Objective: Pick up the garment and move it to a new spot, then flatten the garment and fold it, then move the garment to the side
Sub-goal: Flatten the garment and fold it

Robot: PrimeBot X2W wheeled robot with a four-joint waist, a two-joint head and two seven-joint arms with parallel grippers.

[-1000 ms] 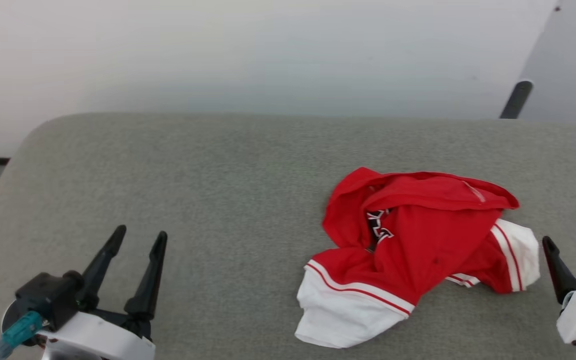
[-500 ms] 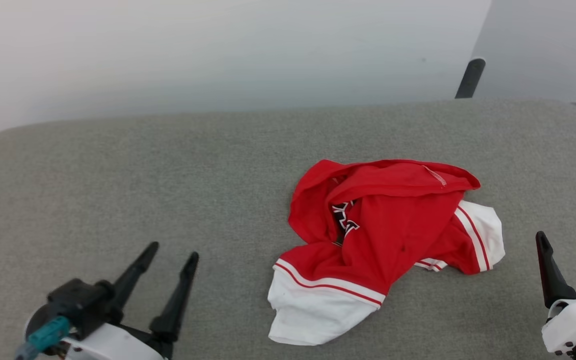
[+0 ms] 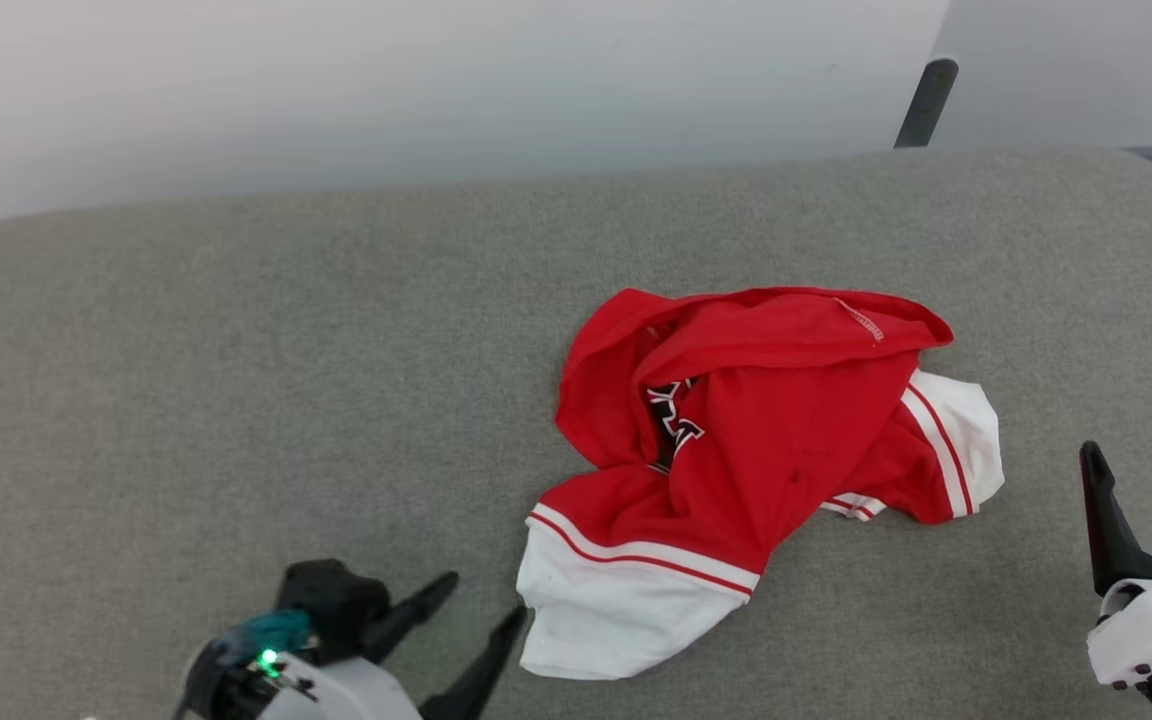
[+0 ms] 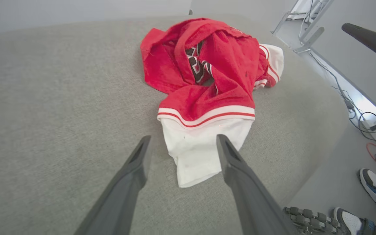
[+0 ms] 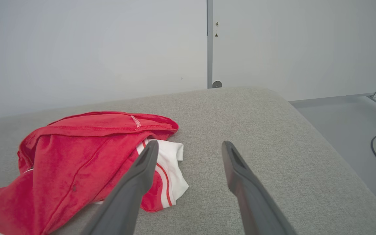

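Red, thin jersey: the garment (image 3: 756,450) lies crumpled right of centre on the grey upholstered cushion (image 3: 236,380), one white sleeve (image 3: 616,620) spilling toward the near edge. It looks light and limp, likely to sag and drag, so a pinch through a doubled layer should hold best (the striped sleeve seam seems a firm spot). The left gripper (image 3: 485,595) is just beside that near sleeve, fingers spread and empty. The right gripper (image 3: 1133,452) stands near the right-hand sleeve, likewise spread, holding nothing. The cushion's coarse weave should cling to cloth. Behind is a plain pale wall (image 3: 436,90); cables (image 4: 370,120) and a person's shoes (image 4: 370,186) are on the floor to the right.
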